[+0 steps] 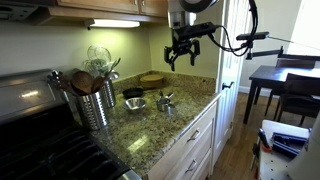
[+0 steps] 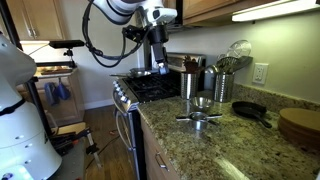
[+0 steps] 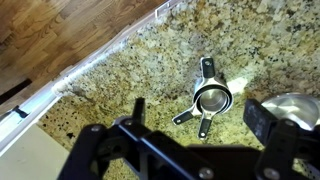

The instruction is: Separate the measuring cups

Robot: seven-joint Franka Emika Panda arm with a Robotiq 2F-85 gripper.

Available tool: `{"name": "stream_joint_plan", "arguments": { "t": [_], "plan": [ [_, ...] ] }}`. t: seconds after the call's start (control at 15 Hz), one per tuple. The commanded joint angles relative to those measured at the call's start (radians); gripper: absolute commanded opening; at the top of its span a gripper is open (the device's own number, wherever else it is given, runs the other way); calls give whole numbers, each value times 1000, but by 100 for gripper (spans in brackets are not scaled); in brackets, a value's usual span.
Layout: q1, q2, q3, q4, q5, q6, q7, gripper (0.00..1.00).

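Approach step, nothing gripped yet. My gripper [image 3: 198, 118] is hanging open, fingers [image 3: 138, 108] spread wide, well above the counter [image 3: 120, 70]. The cups [image 3: 211, 98] are sitting almost directly below me in the wrist view. They're nesting in one stack with handles fanning out in several directions, near the counter's front edge and just beside a bowl [image 3: 295, 105], apart from it.

Next move, as I'm judging it: dropping straight down and turning the wrist so the fingers are straddling one handle or the top cup's rim. Then closing and lifting that cup off the stack. The cups are looking thin, shiny and light, so the lower ones are likely coming up too or skidding on the granite. That's calling for a slow pull.

Room: bare counter is lying left of the stack in the wrist view, a good spot for setting a cup down. The floor [image 3: 60, 30] is showing past that edge though, so a cup nudged that way is risking a fall. The bowl is crowding the right side. The canister [image 1: 97, 105], pan [image 2: 250, 110] and stove [image 2: 150, 88] are sitting well apart, not in my descent path.
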Motion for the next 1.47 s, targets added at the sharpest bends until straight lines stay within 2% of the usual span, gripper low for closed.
{"name": "stream_joint_plan", "arguments": {
  "t": [0.0,0.27,0.73,1.0,1.4],
  "plan": [
    [15,1,-14,3,-5,-4,3,100],
    [3,68,-27,17,-8,57,29,100],
    [-5,240,-95,82,-34,207,43,100],
    [14,365,-136,168,-36,305,49,100],
    [72,543,-199,324,-68,349,62,100]
  ]
}}
